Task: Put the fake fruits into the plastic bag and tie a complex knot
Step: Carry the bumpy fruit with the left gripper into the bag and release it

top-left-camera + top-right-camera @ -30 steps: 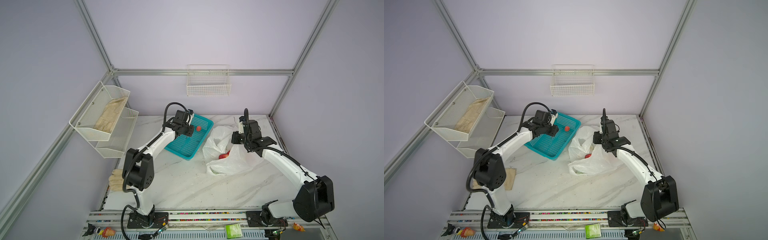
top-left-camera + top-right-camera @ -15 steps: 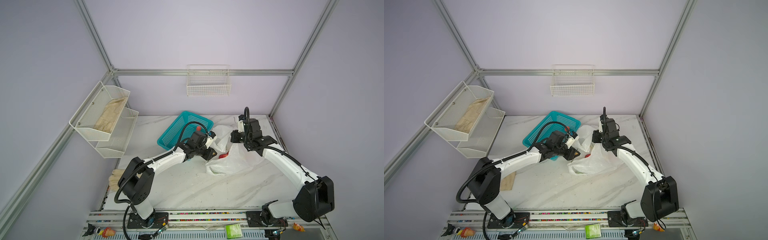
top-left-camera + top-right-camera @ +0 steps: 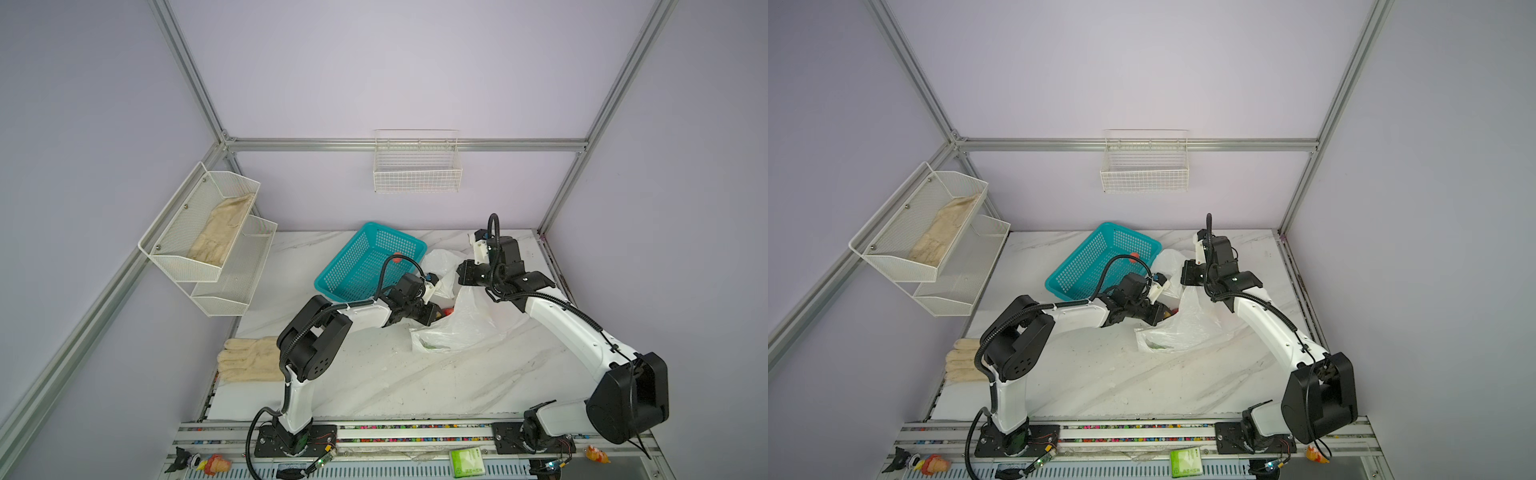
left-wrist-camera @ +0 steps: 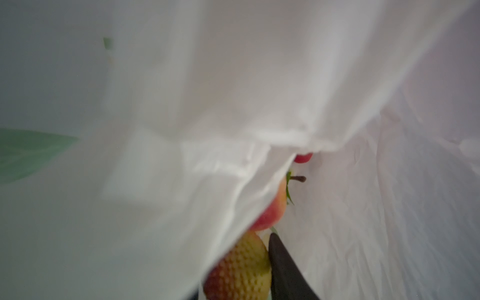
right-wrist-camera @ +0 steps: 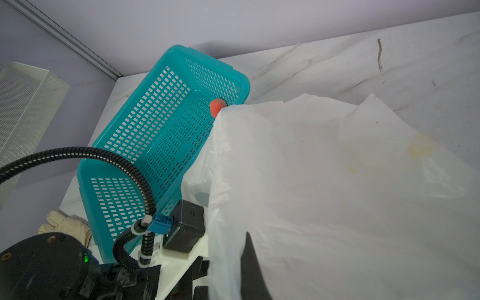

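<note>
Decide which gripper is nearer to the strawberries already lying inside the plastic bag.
Left. The left gripper, gripping a strawberry, is at the mouth of the plastic bag, right beside the bagged strawberries. The right gripper pinches the rim, farther off.

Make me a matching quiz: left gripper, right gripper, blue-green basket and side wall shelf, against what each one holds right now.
1 left gripper
2 right gripper
3 basket
4 wall shelf

A beige glove
B plastic bag edge, pinched
C yellowish strawberry, gripped at the bag's opening
D red strawberry, lying loose

Pairs: 1-C, 2-B, 3-D, 4-A
</note>
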Robot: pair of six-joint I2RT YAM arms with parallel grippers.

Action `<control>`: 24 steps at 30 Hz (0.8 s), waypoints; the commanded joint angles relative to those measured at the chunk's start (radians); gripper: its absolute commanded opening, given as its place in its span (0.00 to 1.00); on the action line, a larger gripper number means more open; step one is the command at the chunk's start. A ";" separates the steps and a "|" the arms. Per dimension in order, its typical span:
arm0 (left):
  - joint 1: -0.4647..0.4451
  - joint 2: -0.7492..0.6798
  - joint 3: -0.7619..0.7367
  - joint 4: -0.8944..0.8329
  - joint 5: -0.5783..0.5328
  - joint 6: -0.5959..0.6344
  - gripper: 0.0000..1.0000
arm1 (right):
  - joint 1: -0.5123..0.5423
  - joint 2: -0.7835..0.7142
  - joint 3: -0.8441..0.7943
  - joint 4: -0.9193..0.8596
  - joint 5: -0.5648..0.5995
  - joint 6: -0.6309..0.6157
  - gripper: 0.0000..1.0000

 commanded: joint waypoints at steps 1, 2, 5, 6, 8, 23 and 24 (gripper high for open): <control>0.012 -0.007 0.142 0.149 -0.079 -0.067 0.39 | -0.004 -0.022 -0.005 0.013 -0.002 0.003 0.00; 0.012 0.001 0.152 0.153 -0.097 -0.077 0.38 | -0.004 -0.022 -0.006 0.011 -0.003 0.002 0.00; 0.012 0.041 0.193 0.162 -0.132 -0.092 0.38 | -0.005 -0.023 -0.011 0.011 -0.012 -0.003 0.00; 0.012 0.060 0.210 0.164 -0.137 -0.089 0.38 | -0.003 -0.022 -0.008 0.011 -0.013 -0.003 0.00; 0.012 0.095 0.244 0.158 -0.147 -0.077 0.38 | -0.003 -0.022 -0.009 0.010 -0.013 -0.006 0.00; 0.015 0.148 0.279 0.171 -0.182 -0.039 0.70 | -0.004 -0.022 -0.004 -0.011 0.045 -0.034 0.00; 0.017 0.130 0.271 0.160 -0.183 -0.030 0.72 | -0.004 -0.022 -0.005 -0.016 0.057 -0.038 0.00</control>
